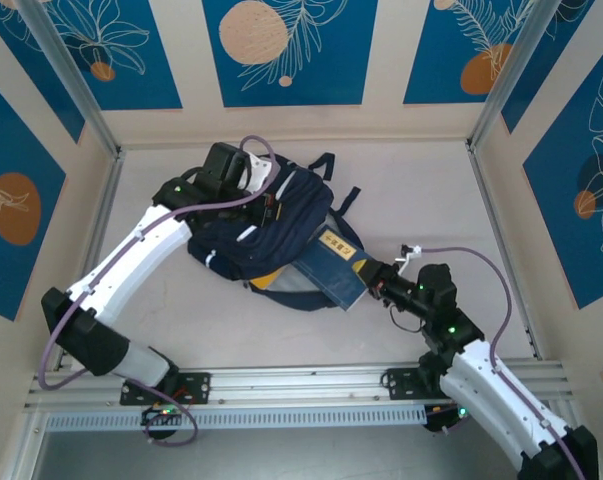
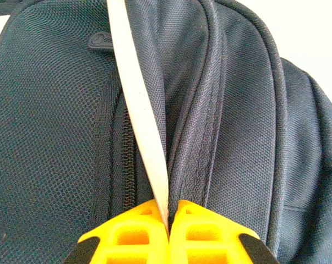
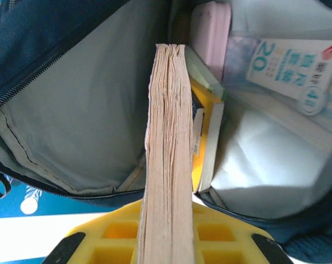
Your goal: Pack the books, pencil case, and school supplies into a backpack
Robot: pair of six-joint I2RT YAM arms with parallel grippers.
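Top external: backpack (image 1: 271, 235) lies mid-table with its mouth facing 4 o'clock. The right gripper (image 1: 378, 281) is at its 4 o'clock, jaws clamped on a navy book (image 1: 333, 262) half inside the opening. Right wrist: the orange-yellow book (image 3: 203, 165) and clear packet (image 3: 289, 66) sit inside at 1–2 o'clock of the held book's page edge. Left wrist: left gripper (image 2: 168, 220) at 6 o'clock, jaws pinched together on the backpack's white stripe (image 2: 143, 110).

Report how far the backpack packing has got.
Done: an orange-yellow book, a green pad and a blue-printed packet sit inside the backpack. In hand: the right end effector grips a navy book partway in, while the left end effector pinches the white stripe. Left: pushing that book fully in and zipping up.
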